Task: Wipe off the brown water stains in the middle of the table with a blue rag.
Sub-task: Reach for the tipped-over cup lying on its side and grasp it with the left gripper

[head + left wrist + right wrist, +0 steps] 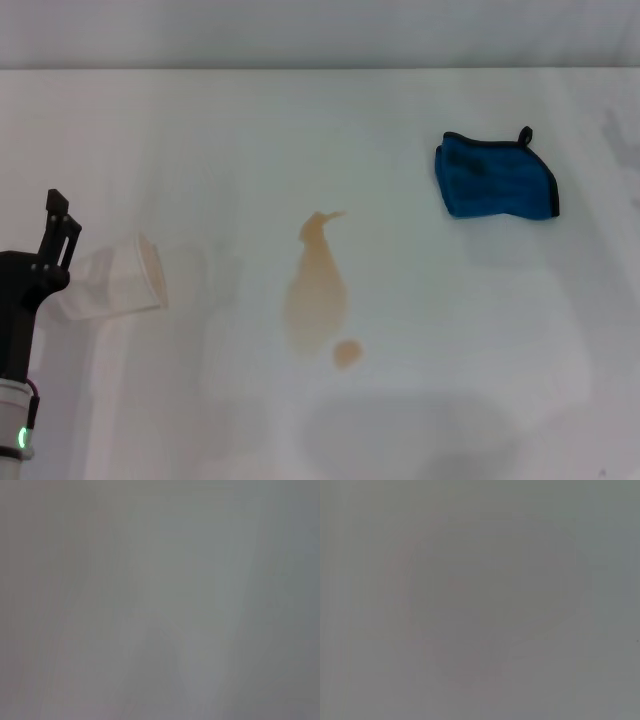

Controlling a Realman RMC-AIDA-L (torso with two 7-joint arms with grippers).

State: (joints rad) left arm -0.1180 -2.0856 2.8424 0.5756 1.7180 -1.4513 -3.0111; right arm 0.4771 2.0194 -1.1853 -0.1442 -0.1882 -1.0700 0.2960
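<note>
The left gripper [60,235] sits at the frame's left edge beside a tipped cup [120,280]; it is empty, but whether it is open or closed cannot be told. The blue rag [495,178] lies untouched at upper right. The brown stains [316,300] remain unwiped mid-table [450,330].

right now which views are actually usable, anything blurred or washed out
Head view: sharp and evenly lit, soft shadows under the bright blue folded rag and near the pale tan water stains on the plain white table; left pincer at the left edge. Both wrist views: featureless grey blur, nothing recognisable.
</note>
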